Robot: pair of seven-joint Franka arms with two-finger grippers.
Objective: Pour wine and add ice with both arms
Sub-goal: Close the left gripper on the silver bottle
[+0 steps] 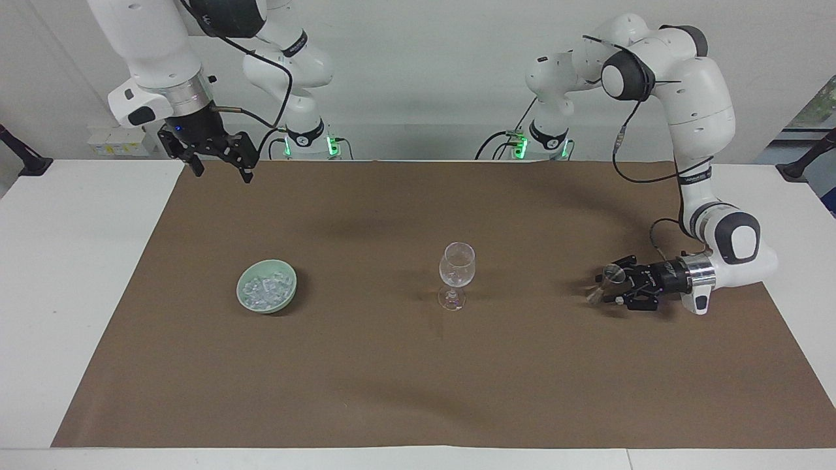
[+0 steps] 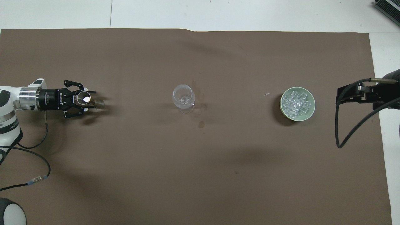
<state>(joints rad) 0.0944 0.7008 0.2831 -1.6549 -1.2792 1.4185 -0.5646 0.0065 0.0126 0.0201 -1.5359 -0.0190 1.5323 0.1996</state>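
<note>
Pouring has not begun: left gripper (image 1: 612,287) sits around a small glass cup (image 2: 83,99), grip unclear; wine glass (image 1: 456,274) looks empty; ice (image 1: 266,290) untouched; right gripper (image 1: 219,166) hangs open

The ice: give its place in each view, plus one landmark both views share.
Facing view: the ice fills the pale green bowl, toward the view's left, at the right arm's end.
Overhead view: the ice lies toward the view's right.
Shared landmark: the stemmed glass mid-table.
</note>
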